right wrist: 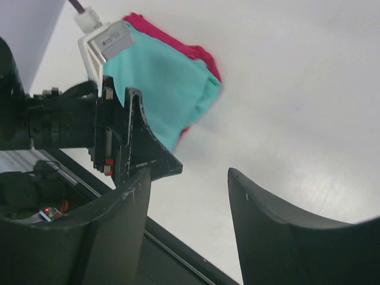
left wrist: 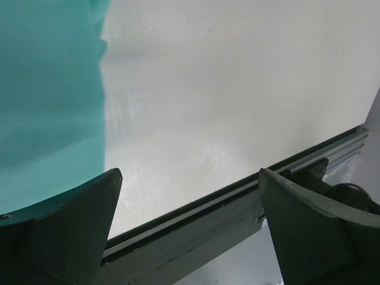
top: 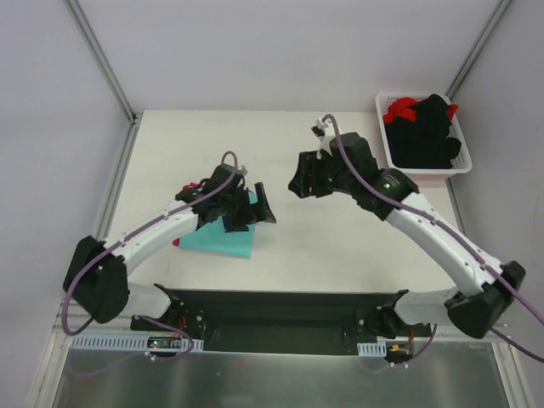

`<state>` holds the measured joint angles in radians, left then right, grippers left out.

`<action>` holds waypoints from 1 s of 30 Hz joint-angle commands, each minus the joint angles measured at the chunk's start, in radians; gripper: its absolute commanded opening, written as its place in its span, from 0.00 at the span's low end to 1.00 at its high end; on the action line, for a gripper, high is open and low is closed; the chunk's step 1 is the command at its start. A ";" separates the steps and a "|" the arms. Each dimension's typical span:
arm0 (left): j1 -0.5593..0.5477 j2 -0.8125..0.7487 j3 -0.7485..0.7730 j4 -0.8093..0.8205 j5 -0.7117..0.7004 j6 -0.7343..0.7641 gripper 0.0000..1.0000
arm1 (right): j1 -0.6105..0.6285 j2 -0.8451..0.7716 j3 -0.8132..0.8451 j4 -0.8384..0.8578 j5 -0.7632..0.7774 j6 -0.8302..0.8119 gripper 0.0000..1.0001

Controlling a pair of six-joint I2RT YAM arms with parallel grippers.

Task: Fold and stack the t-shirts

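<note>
On table (top: 340, 246): 1 teal t-shirt (top: 223, 240) over 1 pink t-shirt (right wrist: 178, 43) | left pincer (left wrist: 189, 172) spread | right pincer (right wrist: 189, 172) spread

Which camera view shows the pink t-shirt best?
The right wrist view: the pink t-shirt shows its edge beneath the teal t-shirt. The top view gives only a sliver; the left wrist view shows none.

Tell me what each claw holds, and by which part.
Nothing. The left claw and the right claw both stand open and empty.
</note>
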<state>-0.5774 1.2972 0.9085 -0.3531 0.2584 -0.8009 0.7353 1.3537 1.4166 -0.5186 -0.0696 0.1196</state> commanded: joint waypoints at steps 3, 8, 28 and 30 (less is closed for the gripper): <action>-0.159 0.240 0.187 0.037 -0.123 0.000 0.99 | -0.001 -0.280 -0.185 -0.164 0.229 0.072 0.62; -0.202 0.362 0.266 0.014 -0.253 -0.058 0.99 | -0.001 -0.427 -0.188 -0.305 0.330 0.094 0.68; -0.265 0.498 0.345 -0.227 -0.602 -0.231 0.99 | 0.001 -0.542 -0.234 -0.389 0.406 0.170 0.73; -0.277 0.499 0.362 -0.230 -0.597 -0.228 0.99 | -0.001 -0.541 -0.234 -0.393 0.402 0.169 0.73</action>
<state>-0.8196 1.7901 1.2175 -0.5365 -0.3065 -1.0054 0.7353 0.8154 1.1790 -0.8974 0.3248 0.2768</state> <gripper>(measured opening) 0.991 0.729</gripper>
